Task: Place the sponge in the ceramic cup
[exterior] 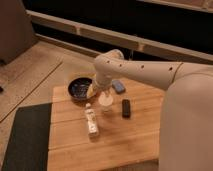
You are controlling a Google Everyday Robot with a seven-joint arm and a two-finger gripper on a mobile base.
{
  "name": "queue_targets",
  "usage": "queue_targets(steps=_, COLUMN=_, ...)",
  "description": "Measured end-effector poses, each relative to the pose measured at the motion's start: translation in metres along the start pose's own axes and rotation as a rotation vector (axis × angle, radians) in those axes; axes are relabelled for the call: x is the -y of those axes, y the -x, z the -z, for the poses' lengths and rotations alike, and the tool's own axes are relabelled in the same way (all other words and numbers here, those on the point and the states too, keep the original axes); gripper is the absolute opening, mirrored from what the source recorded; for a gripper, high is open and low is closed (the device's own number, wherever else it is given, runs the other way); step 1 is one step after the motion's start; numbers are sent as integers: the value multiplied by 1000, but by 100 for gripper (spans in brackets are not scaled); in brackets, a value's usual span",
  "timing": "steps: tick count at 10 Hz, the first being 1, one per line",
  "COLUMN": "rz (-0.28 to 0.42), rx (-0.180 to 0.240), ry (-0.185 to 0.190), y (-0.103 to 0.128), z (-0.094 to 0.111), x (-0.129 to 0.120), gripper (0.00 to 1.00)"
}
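Camera view, one entry per item

- gripper (94,91): at the end of the white arm, well above the far part of the wooden desk (131,145), between the dark bowl (79,89) and the ceramic cup (105,101); whether wide or narrow cannot be told
- sponge (118,86): blue-grey, lying on the desk right of the gripper, apart from it, just far-right of the cup
- ceramic cup: upright, near-right of the gripper
- black block (126,108): right of the cup
- clear bottle (91,121): standing upright, nearest
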Motion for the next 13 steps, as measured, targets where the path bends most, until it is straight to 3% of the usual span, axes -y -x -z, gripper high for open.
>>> queue_targets(steps=1, rz=-11, rx=-13, ry=-4, y=-4, z=-9, x=3, gripper=65)
queue_targets(steps=4, rz=5, rx=-37, ry=-116, y=6, z=-22, x=40, gripper=65)
queue_targets(steps=5, rz=26, rx=-29, ry=-158, y=20, z=-18, x=53, gripper=65)
queue_targets(steps=7, rz=72, rx=5, ry=-201, y=46, z=-6, x=62, gripper=65)
queue_targets(steps=8, rz=99, rx=29, ry=-209, y=60, z=1, x=65, gripper=65)
queue_targets(steps=11, rz=133, rx=113, ry=-163, y=91, z=17, x=88, gripper=65)
queue_targets(steps=13, rz=136, rx=123, ry=-156, y=95, z=19, x=90, gripper=65)
